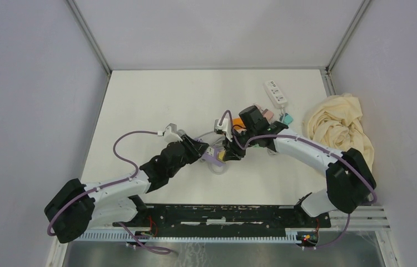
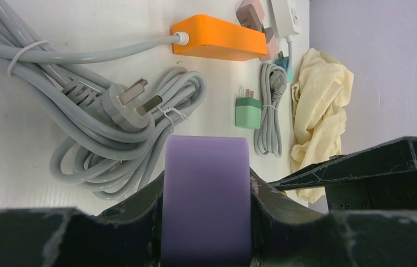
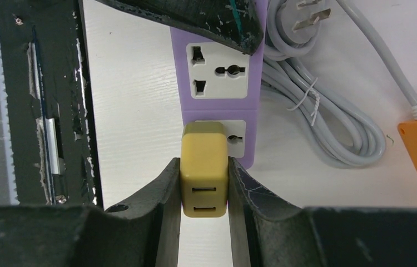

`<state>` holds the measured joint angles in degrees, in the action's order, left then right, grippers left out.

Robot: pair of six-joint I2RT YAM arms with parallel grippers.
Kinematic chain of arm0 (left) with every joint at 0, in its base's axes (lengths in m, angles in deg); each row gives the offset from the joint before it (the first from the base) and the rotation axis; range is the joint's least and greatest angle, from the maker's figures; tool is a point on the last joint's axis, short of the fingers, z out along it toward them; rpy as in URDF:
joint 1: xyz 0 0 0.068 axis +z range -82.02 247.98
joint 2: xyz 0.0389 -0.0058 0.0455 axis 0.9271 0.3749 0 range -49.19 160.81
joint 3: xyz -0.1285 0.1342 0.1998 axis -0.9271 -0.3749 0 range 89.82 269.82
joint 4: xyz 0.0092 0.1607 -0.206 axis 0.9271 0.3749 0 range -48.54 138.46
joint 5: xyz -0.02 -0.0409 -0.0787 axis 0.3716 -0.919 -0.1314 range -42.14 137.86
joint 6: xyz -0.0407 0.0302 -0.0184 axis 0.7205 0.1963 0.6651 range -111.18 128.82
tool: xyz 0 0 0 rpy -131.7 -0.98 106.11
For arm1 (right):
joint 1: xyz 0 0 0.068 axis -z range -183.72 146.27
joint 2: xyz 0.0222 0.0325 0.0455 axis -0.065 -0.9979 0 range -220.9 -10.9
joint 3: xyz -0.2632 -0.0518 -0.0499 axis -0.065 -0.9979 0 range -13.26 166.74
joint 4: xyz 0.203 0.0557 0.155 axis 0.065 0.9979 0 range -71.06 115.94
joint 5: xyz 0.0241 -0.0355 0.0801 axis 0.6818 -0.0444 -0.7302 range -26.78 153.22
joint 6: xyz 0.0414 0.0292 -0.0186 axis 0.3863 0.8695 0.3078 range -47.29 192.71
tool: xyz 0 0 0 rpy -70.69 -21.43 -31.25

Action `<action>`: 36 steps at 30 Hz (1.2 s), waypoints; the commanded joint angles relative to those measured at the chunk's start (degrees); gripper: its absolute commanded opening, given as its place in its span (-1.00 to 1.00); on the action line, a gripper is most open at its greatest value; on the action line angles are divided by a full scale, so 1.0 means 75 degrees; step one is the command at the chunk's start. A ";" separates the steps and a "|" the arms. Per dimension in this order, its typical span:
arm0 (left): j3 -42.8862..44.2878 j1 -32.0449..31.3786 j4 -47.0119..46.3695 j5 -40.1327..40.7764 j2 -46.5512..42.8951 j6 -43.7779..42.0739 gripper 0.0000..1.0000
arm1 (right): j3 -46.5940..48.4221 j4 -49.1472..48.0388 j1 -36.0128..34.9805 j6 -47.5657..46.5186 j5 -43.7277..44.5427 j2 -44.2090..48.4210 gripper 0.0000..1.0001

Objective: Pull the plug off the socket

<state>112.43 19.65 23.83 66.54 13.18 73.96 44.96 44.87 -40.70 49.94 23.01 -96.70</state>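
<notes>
At mid-counter [image 3: 134,111], the left hand [image 2: 206,186] clamps the strip [image 3: 220,108] to steady it and the right hand [image 3: 204,183] is clenched on the plug [image 3: 203,161], which looks still seated in the end socket [image 3: 238,136]; both grips set, pull outstanding.

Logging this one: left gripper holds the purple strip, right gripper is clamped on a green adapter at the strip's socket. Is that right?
One detail is off. The right gripper is clamped on a yellow adapter, not a green one, as the right wrist view shows. The rest stands: the left gripper holds the purple strip.
</notes>
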 commanded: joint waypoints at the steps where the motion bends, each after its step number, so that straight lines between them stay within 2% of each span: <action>1: 0.0114 0.0000 -0.0220 0.0249 -0.0127 -0.0400 -0.94 | -0.0644 -0.1680 -0.0679 0.0500 0.0431 0.0917 -1.00; 3: 0.0167 0.0000 -0.0239 0.0132 -0.0037 -0.0442 -0.94 | -0.0632 -0.1912 -0.0759 0.0847 0.0457 0.0949 -1.00; 8: 0.0084 0.0007 -0.0286 0.0055 -0.0089 -0.0430 -0.94 | -0.0006 -0.1095 -0.0145 0.0846 0.1128 0.0456 -1.00; 10: 0.0049 0.0007 -0.0286 0.0092 -0.0151 -0.0451 -0.94 | 0.0097 -0.0754 -0.0015 0.0518 0.1884 0.0413 -1.00; 12: 0.0052 0.0010 -0.0286 0.0101 -0.0178 -0.0495 -0.94 | 0.0139 -0.0509 -0.0005 0.0103 0.2063 0.0527 -1.00; 16: 0.0145 0.0012 -0.0295 0.0044 -0.0061 -0.0542 -0.94 | 0.0050 -0.0141 -0.0296 -0.0486 0.0125 0.0823 -1.00; 19: 0.0180 0.0012 -0.0437 -0.0106 0.0106 -0.0532 -0.94 | -0.0407 -0.1174 -0.0579 0.0152 -0.0461 0.1104 -1.00; 20: 0.0174 0.0019 -0.0474 -0.0155 0.0158 -0.0532 -0.94 | -0.0534 -0.1574 -0.0596 0.0668 -0.0280 0.1168 -1.00; 22: 0.0181 0.0012 -0.0514 -0.0230 0.0211 -0.0519 -0.94 | -0.0501 -0.1885 -0.0535 0.1050 0.0870 0.1114 -1.00; 25: 0.0151 0.0013 -0.0509 -0.0230 0.0198 -0.0515 -0.94 | -0.0092 -0.1334 -0.0019 0.0941 0.1754 0.0791 -1.00; 27: 0.0127 0.0012 -0.0509 -0.0207 0.0163 -0.0525 -0.94 | 0.0136 -0.0633 0.0355 0.0473 0.1363 0.0596 -1.00; 29: 0.0144 0.0011 -0.0509 -0.0188 0.0160 -0.0564 -0.94 | 0.0203 -0.0106 0.0428 -0.0117 0.0449 0.0581 -1.00; 32: 0.0231 0.0010 -0.0509 -0.0240 0.0210 -0.0616 -0.94 | -0.0022 -0.0031 -0.0044 -0.0663 -0.1088 0.0870 -1.00; 34: 0.0285 0.0016 -0.0518 -0.0300 0.0271 -0.0634 -0.94 | -0.0293 -0.0451 -0.0436 -0.0790 -0.1314 0.1189 -0.99; 36: 0.0287 0.0014 -0.0551 -0.0345 0.0311 -0.0635 -0.94 | -0.0613 -0.1385 -0.0493 0.0173 -0.1162 0.1310 -0.99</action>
<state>112.71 19.84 20.03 64.02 14.38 72.46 42.51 44.15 -41.20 47.52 22.69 -91.69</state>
